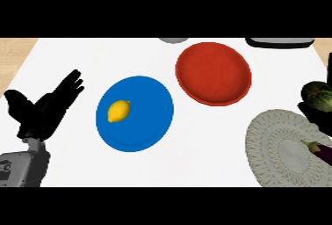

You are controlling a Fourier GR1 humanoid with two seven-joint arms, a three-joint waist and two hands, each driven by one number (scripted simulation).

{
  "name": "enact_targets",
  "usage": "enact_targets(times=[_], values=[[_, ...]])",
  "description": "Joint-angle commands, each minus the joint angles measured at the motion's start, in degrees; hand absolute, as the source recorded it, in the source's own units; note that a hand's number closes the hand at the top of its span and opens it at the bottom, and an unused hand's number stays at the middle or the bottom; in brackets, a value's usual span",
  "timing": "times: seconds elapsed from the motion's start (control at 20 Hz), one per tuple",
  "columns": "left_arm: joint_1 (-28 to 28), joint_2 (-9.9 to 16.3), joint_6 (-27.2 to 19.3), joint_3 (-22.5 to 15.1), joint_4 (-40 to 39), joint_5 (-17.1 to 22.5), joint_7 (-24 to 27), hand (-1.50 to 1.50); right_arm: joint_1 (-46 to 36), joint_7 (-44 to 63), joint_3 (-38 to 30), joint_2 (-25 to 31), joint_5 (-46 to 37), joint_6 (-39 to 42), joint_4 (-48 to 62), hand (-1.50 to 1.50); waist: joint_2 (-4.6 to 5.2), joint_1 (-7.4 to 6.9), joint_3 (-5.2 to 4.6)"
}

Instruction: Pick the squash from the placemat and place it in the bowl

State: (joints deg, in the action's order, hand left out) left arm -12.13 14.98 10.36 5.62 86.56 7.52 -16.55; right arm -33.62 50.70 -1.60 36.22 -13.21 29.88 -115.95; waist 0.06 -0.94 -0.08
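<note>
Dark green squash sat gripped in the right hand at the frame's right edge; a careless swing might overshoot the red bowl. Left hand rested, fingers spread.

The counter is white, smooth and matt; beyond its far-left corner shows pale wood grain. The red bowl beside the blue plate looks like smooth matt plastic, as does the plate. The lemon on the plate has a slight sheen. The placemat, right of the plate, is grey, woven and rough. The squash is dark green, mottled, faintly glossy. The eggplant is glossy purple.
</note>
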Motion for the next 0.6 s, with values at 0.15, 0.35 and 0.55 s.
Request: enact_targets(times=[0.15,0.35,0.55], values=[[-0.64,0.19,0.78,0.56,-1.02,-0.13,-0.1,0.0,-13.84,-0.79,7.5,-8.41,-10.98,-6.32,15.96,1.5,0.16,-0.32,0.03],[-1.65,-0.47,0.67,0.56,-1.59,-0.36,0.47,0.0,-18.32,-3.99,9.52,-12.38,-16.36,-9.75,24.93,1.5,0.19,-0.16,0.04],[-0.54,1.35,2.41,2.13,-1.41,0.22,1.65,0.0,-18.68,-9.31,9.82,-14.92,-21.28,-15.18,35.16,1.5,0.2,-0.07,0.05]])
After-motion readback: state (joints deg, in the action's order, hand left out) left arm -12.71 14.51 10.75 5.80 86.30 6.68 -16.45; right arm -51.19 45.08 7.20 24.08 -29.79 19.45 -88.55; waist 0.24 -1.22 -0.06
